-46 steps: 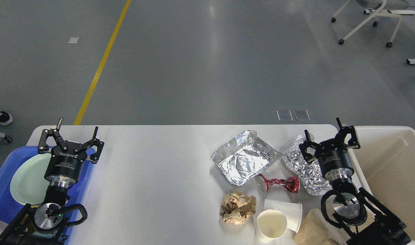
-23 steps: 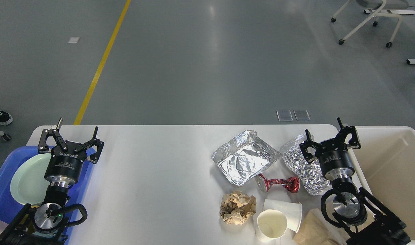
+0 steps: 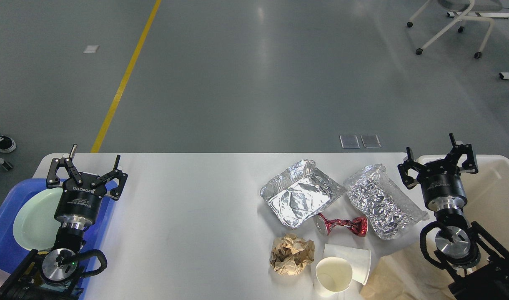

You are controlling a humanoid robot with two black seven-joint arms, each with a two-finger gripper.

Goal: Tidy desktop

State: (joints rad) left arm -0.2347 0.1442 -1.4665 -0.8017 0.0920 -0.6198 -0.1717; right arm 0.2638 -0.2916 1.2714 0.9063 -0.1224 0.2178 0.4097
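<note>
Looking down, we see the white desk [image 3: 187, 216] filling the lower half of the frame, from the lower left almost to the lower right.

At the lower left edge a blue tray [image 3: 4, 246] holds a pale green plate [image 3: 33, 221] and a pinkish-white cup. Our left hand [image 3: 86, 171] hangs above the tray's right side with its fingers spread apart and nothing between them.

At the lower right edge stands a cream bin [image 3: 498, 196]; the part of its inside that we can see holds nothing. Our right hand [image 3: 437, 160] is above the bin's left rim, fingers apart and gripping nothing.

Right of centre, an open foil tray [image 3: 298, 196] lies on the desk with only crinkled foil showing inside. Just beside it to the right lies a crumpled foil bundle [image 3: 381, 204]. Below and between them is a crushed red can [image 3: 342, 225] on its side. Lower still sit a ball of brown paper [image 3: 291, 254] and an upright white paper cup [image 3: 331, 277], empty, with a second white cup [image 3: 352, 256] lying on its side touching it. A brown paper bag [image 3: 387, 283] lies at the bottom edge.
</note>
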